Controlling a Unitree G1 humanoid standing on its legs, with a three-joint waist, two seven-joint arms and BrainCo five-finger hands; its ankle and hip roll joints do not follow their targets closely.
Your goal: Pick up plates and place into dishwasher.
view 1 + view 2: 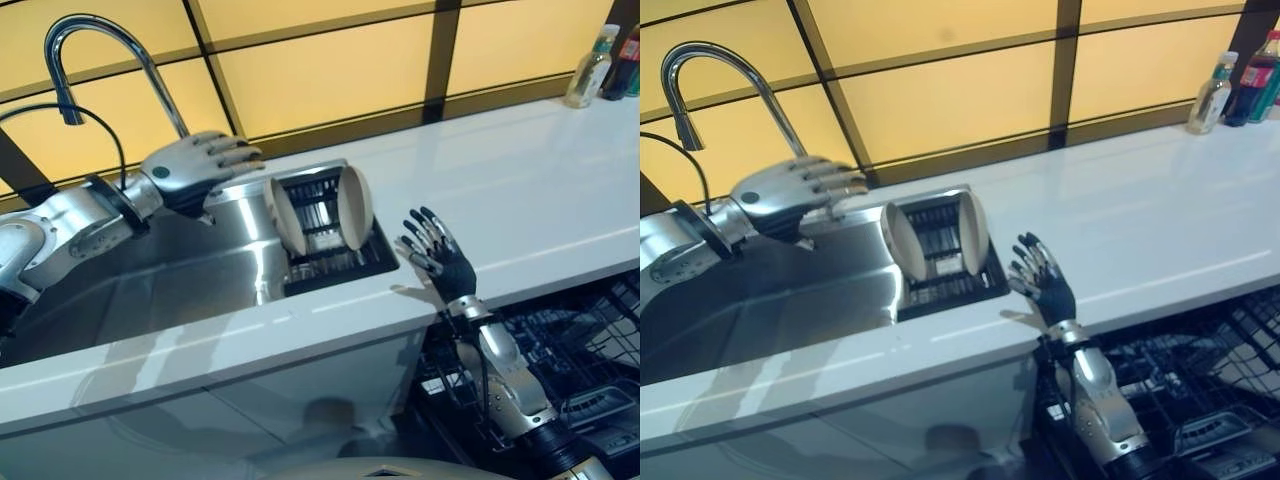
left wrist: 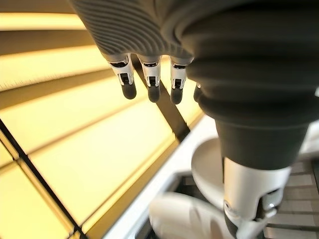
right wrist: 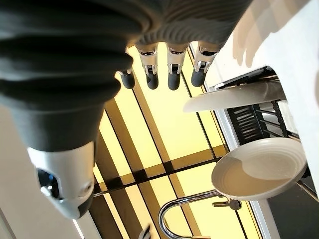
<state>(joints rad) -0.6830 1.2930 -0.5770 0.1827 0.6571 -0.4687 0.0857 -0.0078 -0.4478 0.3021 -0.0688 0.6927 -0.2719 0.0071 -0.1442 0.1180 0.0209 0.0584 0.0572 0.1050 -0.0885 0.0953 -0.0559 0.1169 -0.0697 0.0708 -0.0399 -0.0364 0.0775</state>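
2 plates (image 1: 355,207) upright in sink rack (image 1: 330,262): stiff, slick, breakable; grab by top rim. Left robot hand (image 1: 195,160) & right robot hand (image 1: 432,250) both wide, empty.

eye views: head, looking down, shared sink (image 1: 180,270) | wrist views: close, along fingers

Two plates (image 1: 320,212) stand upright in the black rack (image 1: 335,262), with open space between them. The faucet (image 1: 105,60) rises at ten o'clock from the rack. The white counter (image 1: 540,190) at three o'clock lies free, bottles (image 1: 605,65) far at two o'clock.
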